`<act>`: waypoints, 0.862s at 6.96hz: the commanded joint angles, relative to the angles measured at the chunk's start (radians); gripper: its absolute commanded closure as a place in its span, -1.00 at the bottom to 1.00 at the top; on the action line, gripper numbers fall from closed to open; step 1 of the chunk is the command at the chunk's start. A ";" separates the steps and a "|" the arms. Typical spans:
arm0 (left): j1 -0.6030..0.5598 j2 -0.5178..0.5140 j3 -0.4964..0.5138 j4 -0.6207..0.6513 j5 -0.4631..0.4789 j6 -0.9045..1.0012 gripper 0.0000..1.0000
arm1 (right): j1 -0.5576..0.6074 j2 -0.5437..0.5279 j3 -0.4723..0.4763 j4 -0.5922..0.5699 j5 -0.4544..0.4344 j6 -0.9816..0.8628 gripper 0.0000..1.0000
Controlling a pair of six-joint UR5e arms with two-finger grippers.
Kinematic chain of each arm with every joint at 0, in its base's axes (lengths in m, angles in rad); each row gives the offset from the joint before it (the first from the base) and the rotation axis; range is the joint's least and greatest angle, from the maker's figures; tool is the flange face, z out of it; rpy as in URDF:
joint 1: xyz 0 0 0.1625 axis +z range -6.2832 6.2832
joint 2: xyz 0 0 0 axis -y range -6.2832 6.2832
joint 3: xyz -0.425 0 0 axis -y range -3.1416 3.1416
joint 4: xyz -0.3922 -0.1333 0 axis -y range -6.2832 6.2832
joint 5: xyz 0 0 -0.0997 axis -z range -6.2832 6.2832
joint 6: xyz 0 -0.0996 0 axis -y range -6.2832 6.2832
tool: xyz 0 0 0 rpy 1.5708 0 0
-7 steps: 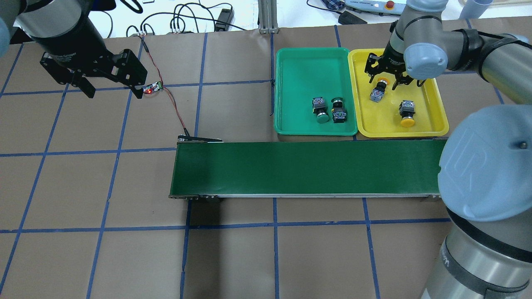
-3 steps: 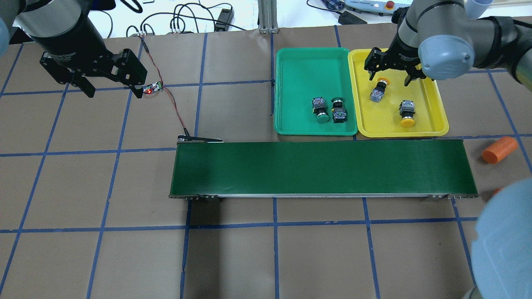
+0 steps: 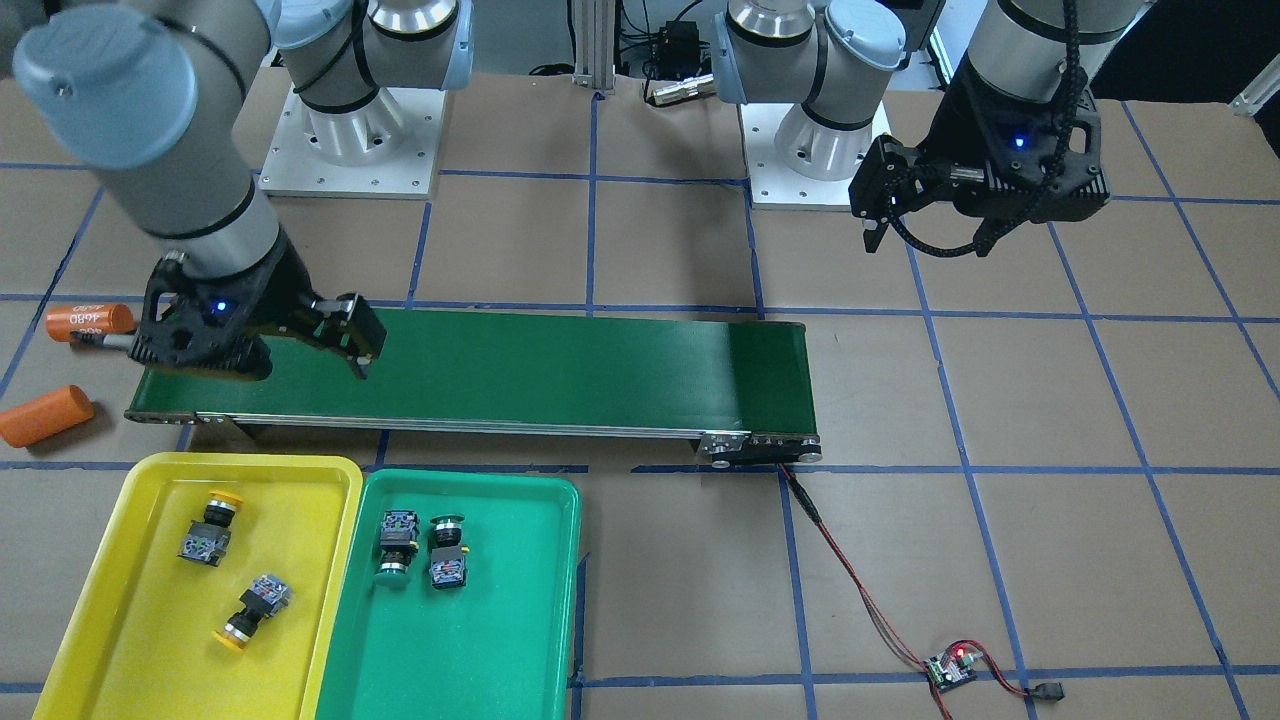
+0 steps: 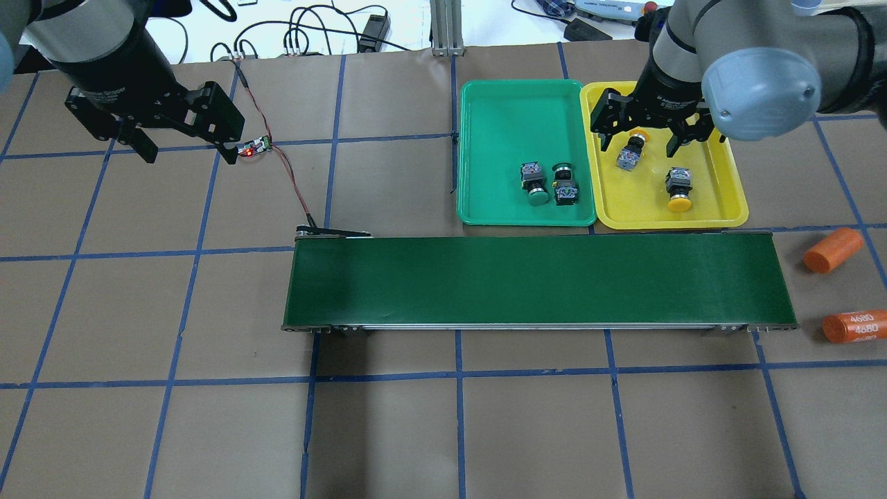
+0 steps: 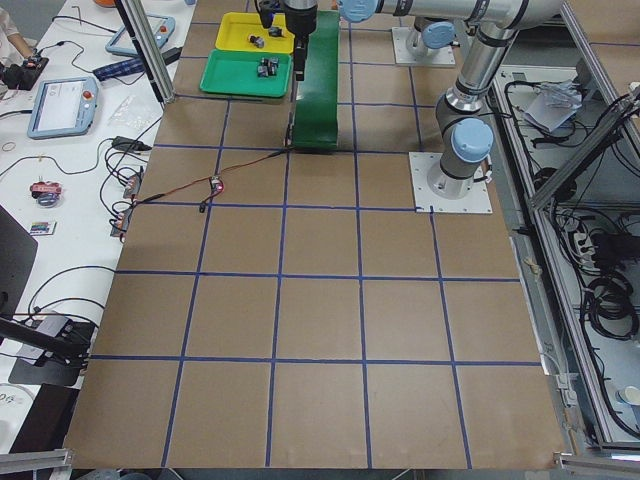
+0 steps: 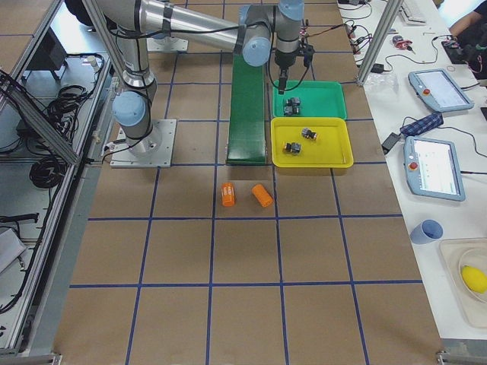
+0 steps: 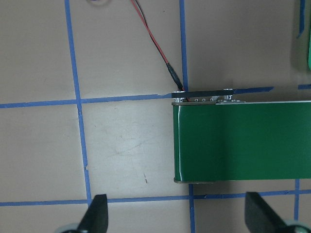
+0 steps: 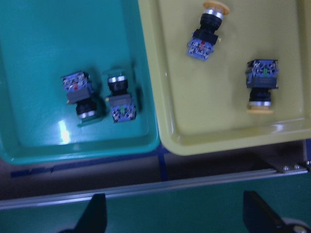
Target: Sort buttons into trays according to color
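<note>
While both tools hang open and hold nothing, all four buttons lie in the trays that match their caps.

Seen from above, the left tool (image 4: 187, 151) is at the upper left, over the brown worktop (image 4: 388, 430), with its two fingers spread wide and nothing between them. A long dark green belt (image 4: 540, 281) runs across the middle. Above it, the green tray (image 4: 485, 104) holds the left green button (image 4: 535, 181) and the right green button (image 4: 565, 184), just beside each other near its lower edge. Just beside it on the right is the yellow tray (image 4: 644, 204), with the upper yellow button (image 4: 630, 154) and the lower yellow button (image 4: 679, 187) lying apart inside. The right tool (image 4: 638, 144) hangs high over the upper one, fingers wide and empty. An orange tube (image 4: 833, 250) and a second orange tube (image 4: 856, 326) lie at the right edge.
</note>
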 commanded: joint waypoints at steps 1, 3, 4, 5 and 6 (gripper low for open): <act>0.000 0.000 0.002 0.000 -0.001 0.000 -1.00 | 0.015 -0.159 0.007 0.218 -0.003 -0.150 -1.00; 0.000 -0.007 0.014 0.000 0.003 -0.014 -1.00 | -0.017 -0.220 0.009 0.310 -0.011 -0.187 -1.00; 0.000 -0.006 0.008 0.000 0.003 -0.059 -1.00 | -0.031 -0.220 0.009 0.309 -0.015 -0.176 -1.00; 0.001 -0.004 0.005 0.000 0.000 -0.060 -1.00 | -0.026 -0.221 0.013 0.311 -0.005 -0.179 -1.00; 0.000 -0.004 0.000 0.000 0.000 -0.060 -1.00 | -0.029 -0.215 0.021 0.312 -0.014 -0.194 -1.00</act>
